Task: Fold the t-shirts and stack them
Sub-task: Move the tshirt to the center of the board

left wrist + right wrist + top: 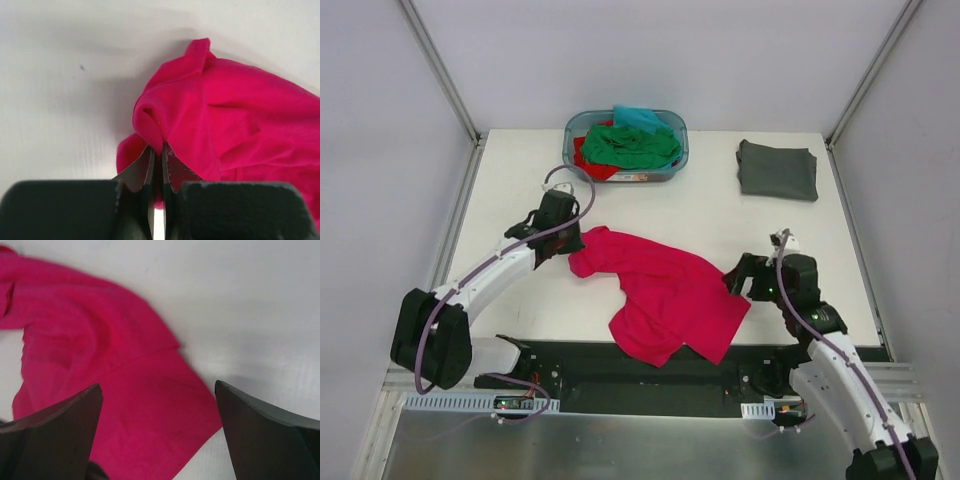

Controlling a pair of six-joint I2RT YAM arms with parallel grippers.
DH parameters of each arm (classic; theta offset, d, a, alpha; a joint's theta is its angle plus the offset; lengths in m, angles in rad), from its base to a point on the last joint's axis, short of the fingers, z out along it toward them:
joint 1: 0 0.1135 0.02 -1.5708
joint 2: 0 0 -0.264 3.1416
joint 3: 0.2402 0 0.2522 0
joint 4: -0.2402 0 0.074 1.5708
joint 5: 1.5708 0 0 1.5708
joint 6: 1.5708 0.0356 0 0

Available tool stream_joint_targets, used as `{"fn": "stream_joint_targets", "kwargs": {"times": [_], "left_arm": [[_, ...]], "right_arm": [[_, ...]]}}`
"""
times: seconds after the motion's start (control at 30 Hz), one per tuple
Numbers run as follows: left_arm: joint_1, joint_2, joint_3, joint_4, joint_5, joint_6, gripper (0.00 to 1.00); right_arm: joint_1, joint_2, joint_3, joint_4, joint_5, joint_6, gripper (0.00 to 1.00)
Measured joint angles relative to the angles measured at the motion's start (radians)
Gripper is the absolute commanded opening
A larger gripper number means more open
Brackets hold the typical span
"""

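A crimson-pink t-shirt (665, 290) lies crumpled across the near middle of the table, its lower hem reaching onto the black strip at the front. My left gripper (568, 243) is shut on a pinched fold at the shirt's left end (150, 120). My right gripper (735, 283) is open, held just above the shirt's right edge (150, 415), touching nothing. A dark grey t-shirt (777, 169) lies folded at the back right. Green (632, 146), red (588, 160) and teal (640, 117) t-shirts are heaped in the basket.
The blue-green plastic basket (675, 160) stands at the back middle of the white table (520, 180). A black strip runs along the front edge between the arm bases. Enclosure walls and metal posts border the table on both sides.
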Motion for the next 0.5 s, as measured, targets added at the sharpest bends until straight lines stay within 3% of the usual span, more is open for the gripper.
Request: {"fn": "stream_joint_targets", "kwargs": {"times": [0.07, 0.17, 0.33, 0.5], "left_arm": [[0.02, -0.037, -0.052, 0.01, -0.011, -0.036, 0.0], [0.039, -0.098, -0.1, 0.048, -0.017, -0.081, 0.0], [0.107, -0.117, -0.148, 0.123, -0.005, -0.128, 0.0], [0.2, -0.099, -0.202, 0.164, 0.025, -0.152, 0.0]], "right_arm": [[0.066, 0.076, 0.041, -0.032, -0.016, 0.011, 0.96], [0.266, 0.184, 0.092, -0.093, 0.029, 0.056, 0.96], [0.609, 0.313, 0.158, -0.224, 0.219, 0.192, 0.97], [0.77, 0.491, 0.249, -0.335, 0.362, 0.327, 0.88]]}}
